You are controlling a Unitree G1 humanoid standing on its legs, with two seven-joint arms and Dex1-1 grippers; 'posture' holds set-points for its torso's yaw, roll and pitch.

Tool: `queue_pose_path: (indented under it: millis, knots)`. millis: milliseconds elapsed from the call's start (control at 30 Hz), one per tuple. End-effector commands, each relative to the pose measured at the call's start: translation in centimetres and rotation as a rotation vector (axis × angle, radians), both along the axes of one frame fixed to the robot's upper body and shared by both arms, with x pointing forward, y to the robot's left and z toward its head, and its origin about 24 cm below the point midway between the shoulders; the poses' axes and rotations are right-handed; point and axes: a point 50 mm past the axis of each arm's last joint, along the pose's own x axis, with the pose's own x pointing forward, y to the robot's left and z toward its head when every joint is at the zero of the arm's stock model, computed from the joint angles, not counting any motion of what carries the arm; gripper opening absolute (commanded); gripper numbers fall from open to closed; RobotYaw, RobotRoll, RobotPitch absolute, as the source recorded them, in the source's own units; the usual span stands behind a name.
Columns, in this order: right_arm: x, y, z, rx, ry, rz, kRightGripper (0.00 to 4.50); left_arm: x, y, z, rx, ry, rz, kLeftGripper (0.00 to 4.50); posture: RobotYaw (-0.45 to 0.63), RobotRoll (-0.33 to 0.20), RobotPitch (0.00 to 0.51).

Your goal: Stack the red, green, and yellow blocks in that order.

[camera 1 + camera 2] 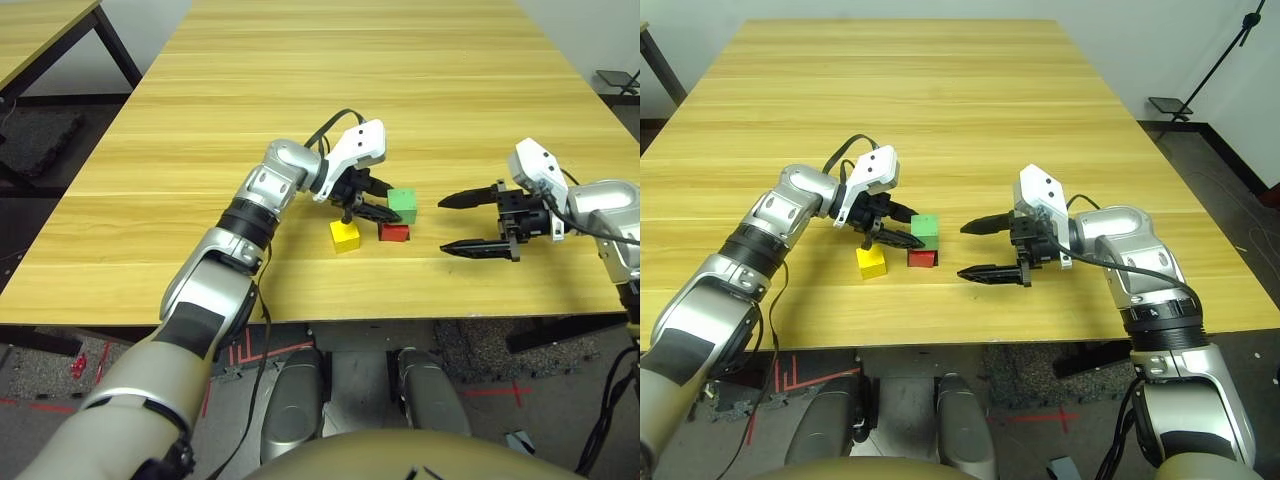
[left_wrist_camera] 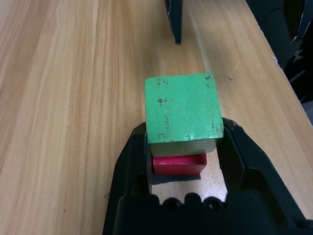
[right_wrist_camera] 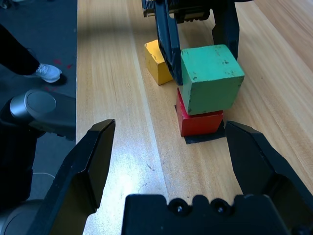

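Fingers (image 2: 132, 161) of the left tool (image 2: 183, 142) are clamped on the green block (image 2: 183, 105), which sits on top of the red block (image 2: 180, 165). The right tool (image 3: 168, 169) stands apart, with nothing between. The right wrist view shows a person's shoe (image 3: 49, 72), which the eye views do not. Yellow block (image 1: 345, 236) rests nearby on the wooden table (image 1: 350, 60).

Wooden table (image 1: 330, 80), black square mark (image 3: 205, 138), person's white shoe (image 3: 49, 73)
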Motion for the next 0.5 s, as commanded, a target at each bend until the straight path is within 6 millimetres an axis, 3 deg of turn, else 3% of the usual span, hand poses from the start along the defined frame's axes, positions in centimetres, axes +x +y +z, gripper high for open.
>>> queue_pose_path:
  millis: [33,500]
  knots:
    - [-0.02,-0.24,0.71,-0.003,-0.023,-0.012,4.50,0.07,0.02,-0.03,0.014,-0.006,-0.005,2.04,0.04,-0.090,0.093]
    - [-0.03,-0.16,0.84,0.002,-0.031,-0.027,4.50,-0.12,-0.09,-0.60,0.022,-0.006,-0.016,2.04,0.04,-0.088,0.093]
